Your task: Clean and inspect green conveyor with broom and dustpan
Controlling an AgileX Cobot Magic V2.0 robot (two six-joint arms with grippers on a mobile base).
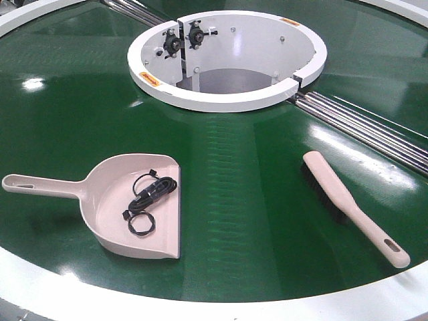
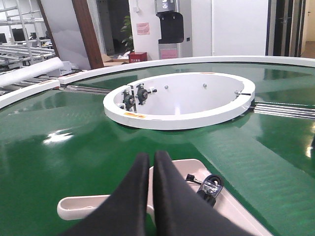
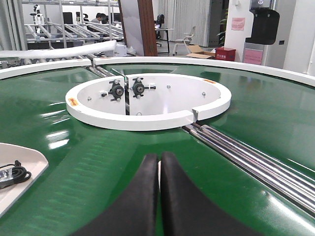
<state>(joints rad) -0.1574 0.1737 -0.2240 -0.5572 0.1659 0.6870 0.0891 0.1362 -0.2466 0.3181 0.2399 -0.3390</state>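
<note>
On the glossy dark-green conveyor (image 1: 247, 200), which works as the tabletop, sits the dustpan (image 1: 107, 200) toward the left. It's smooth beige plastic, a wide scoop with a rounded raised back, a flat front lip and a long straight handle with a slot near the end, pointing left. Inside the scoop is a coiled black cable (image 1: 148, 195), thin and rubbery looking, with a small loop at one end.

Over on the right lies the broom (image 1: 351, 204), well apart from the dustpan. Same beige plastic, slim, with dark bristles showing along its underside and a tapering handle that ends in a hang slot, angled toward the near right rim.

Behind both is the white ring-shaped hub (image 1: 227, 99), matte painted, split by a couple of gaps, with two black bearing blocks (image 1: 183, 40) bolted on the inner wall. Ribbed silver rails (image 1: 361, 120) run off from it toward the right. The belt reflects the ceiling lights in soft streaks, and a pale rim (image 1: 200, 307) curves along the near edge.

Left tool (image 2: 150, 162): matte black tapered fingers pressed together, nothing between them, hovering well above the belt. Right tool (image 3: 159, 162): same deal, fingers closed tight with only a hairline seam, holding nothing, over bare belt.
</note>
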